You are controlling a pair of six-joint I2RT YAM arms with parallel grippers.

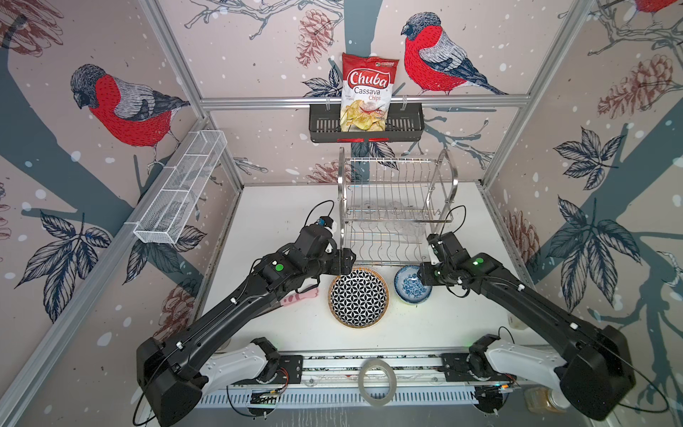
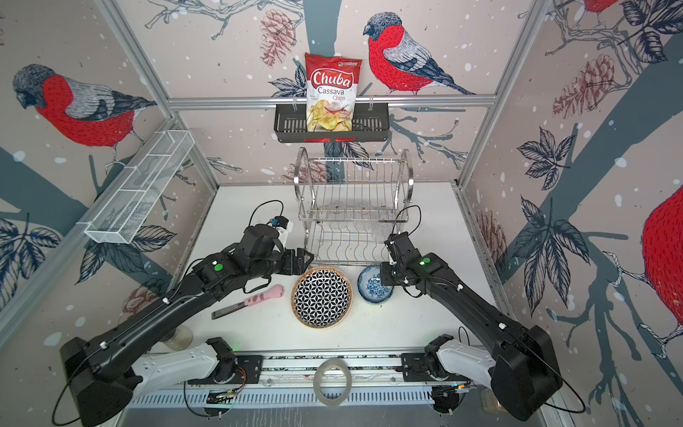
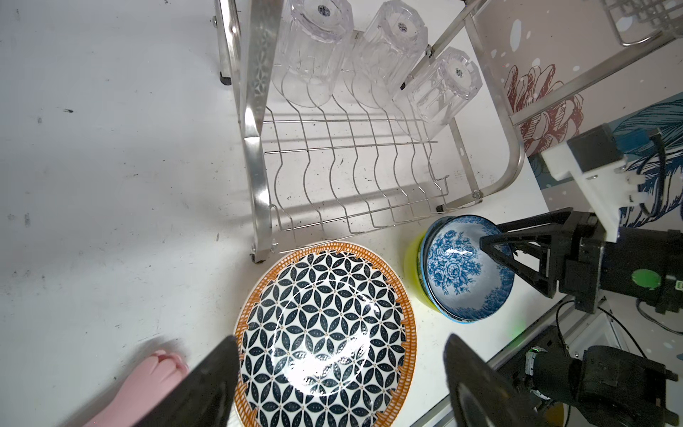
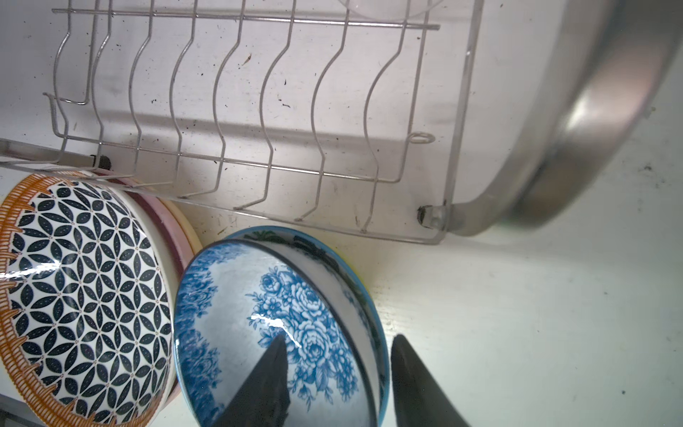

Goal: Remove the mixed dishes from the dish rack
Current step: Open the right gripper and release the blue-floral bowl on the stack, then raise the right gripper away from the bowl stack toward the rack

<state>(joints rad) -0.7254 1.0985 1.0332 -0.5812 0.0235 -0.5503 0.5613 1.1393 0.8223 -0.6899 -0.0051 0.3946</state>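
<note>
The dish rack (image 1: 391, 173) stands at the back middle of the white counter (image 1: 469, 318), close to the back wall. Arched handles rise at both of its sides. 3 clear glasses (image 3: 314, 55) sit upside down in a row at the back of its lower tier. The upper tier covers them from above, and only open slotted wire lies between them and the front rail.

Just in front of the rack's left foot, the geometric plate (image 1: 358, 297) lies face up on a pink plate (image 4: 168, 222), with a paler rim below that. Just beside this stack, before the rack's right front corner, the blue-floral bowl (image 1: 411, 286) nests in a green-leaf bowl (image 4: 314, 248) and a lime bowl (image 3: 414, 266).

The right tool (image 4: 338, 338) is released. Its jaws are parted astride the bowl stack's wall, 1 finger inside the blue-floral bowl and 1 outside, gripping nothing. The left tool (image 3: 340, 340) is spread wide and grasps nothing, hovering over the geometric plate's rim nearest the rack.

A pink cat-paw utensil (image 2: 258, 295) lies beside the plates under the left arm. Bare counter runs along both sides of the rack and in front of the dishes. A black basket (image 1: 366, 124) holding a chip bag (image 1: 369, 92) hangs above the rack. A white mesh basket (image 1: 181, 188) lines the side wall, well apart.
</note>
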